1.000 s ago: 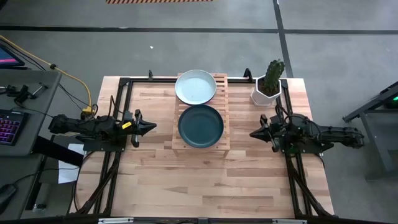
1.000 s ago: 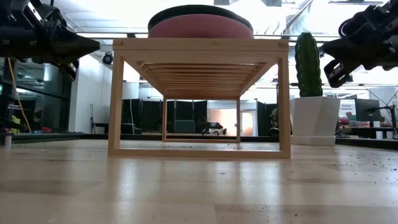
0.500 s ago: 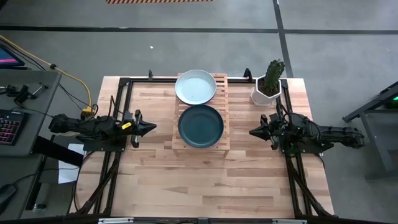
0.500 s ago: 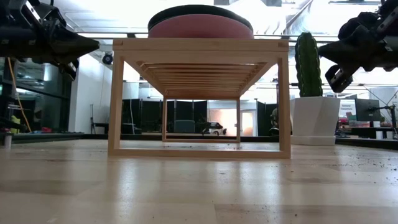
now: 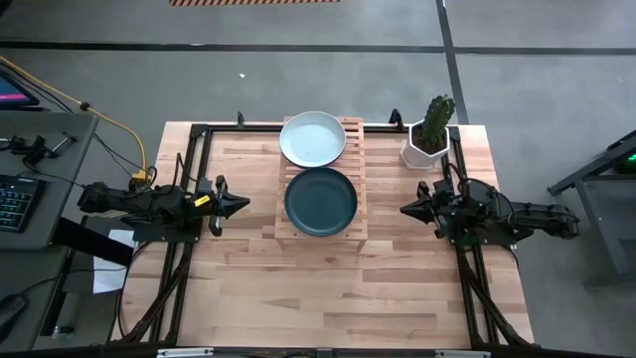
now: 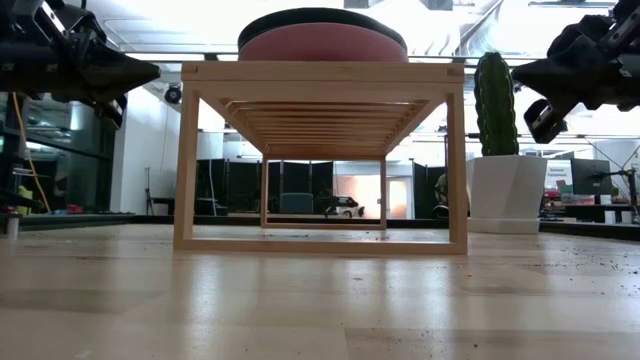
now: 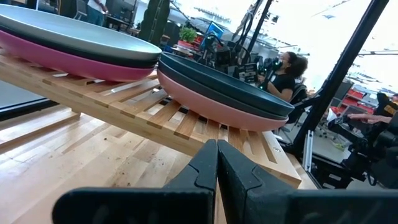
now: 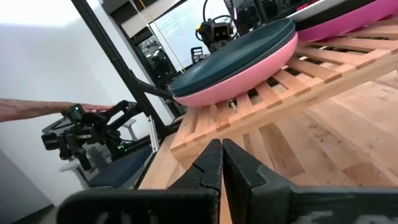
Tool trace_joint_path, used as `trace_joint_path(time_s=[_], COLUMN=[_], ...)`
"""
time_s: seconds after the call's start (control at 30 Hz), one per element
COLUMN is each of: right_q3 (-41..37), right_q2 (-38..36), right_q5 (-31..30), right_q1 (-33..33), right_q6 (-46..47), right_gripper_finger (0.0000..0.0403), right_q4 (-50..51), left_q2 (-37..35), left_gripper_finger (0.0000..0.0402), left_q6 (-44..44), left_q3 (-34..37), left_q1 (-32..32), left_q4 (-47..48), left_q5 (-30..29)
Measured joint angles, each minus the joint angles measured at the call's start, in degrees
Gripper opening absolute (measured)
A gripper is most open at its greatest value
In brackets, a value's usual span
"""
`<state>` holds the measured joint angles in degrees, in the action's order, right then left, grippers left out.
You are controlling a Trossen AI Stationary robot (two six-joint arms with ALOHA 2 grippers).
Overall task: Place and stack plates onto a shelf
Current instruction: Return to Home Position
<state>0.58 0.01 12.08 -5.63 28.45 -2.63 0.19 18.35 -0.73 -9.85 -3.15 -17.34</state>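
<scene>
On the shelf [image 5: 356,149], top plates [image 5: 320,201] cover those beneath.

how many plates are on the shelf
6, in two stacks of three on the shelf: a mint-white plate over a dark plate over a pink plate; beside it, two teal-black plates over another pink plate.

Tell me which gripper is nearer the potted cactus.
Right. The right gripper hangs close beside the potted cactus, on the same side of the shelf. The left gripper is beyond the shelf, on its opposite side.
</scene>
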Motion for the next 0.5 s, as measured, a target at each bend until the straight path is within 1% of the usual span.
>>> trace_joint_path(time_s=[0.5], right_q3=[0.00], right_q2=[0.42], right_q5=[0.02], right_q1=[0.15], right_q6=[0.02], right_gripper_finger=[0.0000], right_q4=[0.04], left_q2=[0.44], left_gripper_finger=[0.0000], left_q6=[0.00], left_q3=[0.02], left_q1=[0.00], left_q4=[0.12], left_q5=[0.13])
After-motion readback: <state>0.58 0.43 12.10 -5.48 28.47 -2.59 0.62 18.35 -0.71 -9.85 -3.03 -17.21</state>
